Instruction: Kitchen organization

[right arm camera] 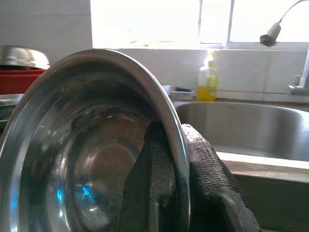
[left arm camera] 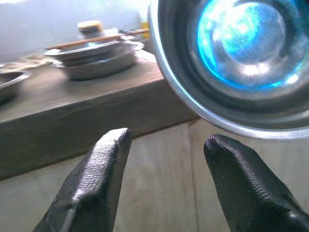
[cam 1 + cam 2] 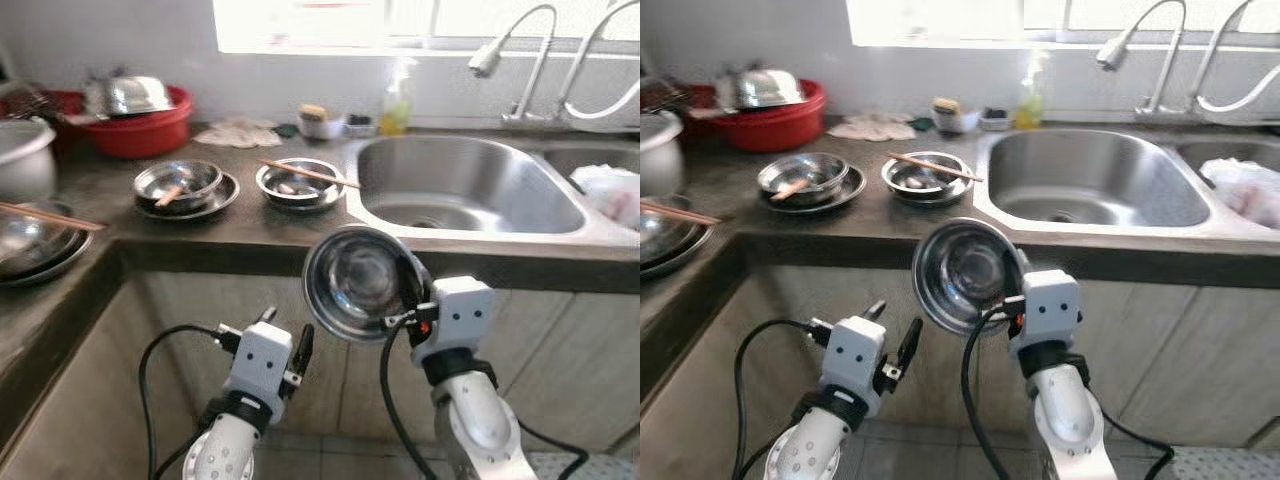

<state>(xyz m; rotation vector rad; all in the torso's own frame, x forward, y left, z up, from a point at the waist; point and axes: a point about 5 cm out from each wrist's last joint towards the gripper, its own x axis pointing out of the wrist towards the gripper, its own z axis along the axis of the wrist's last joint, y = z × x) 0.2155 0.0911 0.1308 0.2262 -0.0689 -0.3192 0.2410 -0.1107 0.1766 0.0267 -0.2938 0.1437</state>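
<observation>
My right gripper (image 3: 412, 292) is shut on the rim of a steel bowl (image 3: 357, 283), holding it tilted on edge in front of the counter, below the sink (image 3: 455, 185). In the right wrist view one finger lies inside the steel bowl (image 1: 87, 159) and the other outside its rim. My left gripper (image 3: 287, 350) is open and empty, low in front of the cabinet, left of the bowl. Its fingers (image 2: 99, 179) point at the counter edge, with the steel bowl (image 2: 236, 58) beside them.
On the dark counter (image 3: 200, 235) sit two steel dishes with chopsticks (image 3: 300, 182) (image 3: 183, 187), stacked pans (image 3: 35, 240) at the left and a red basin (image 3: 140, 125) with steel ware. A soap bottle (image 3: 396, 98) and taps (image 3: 520, 60) stand behind the sink.
</observation>
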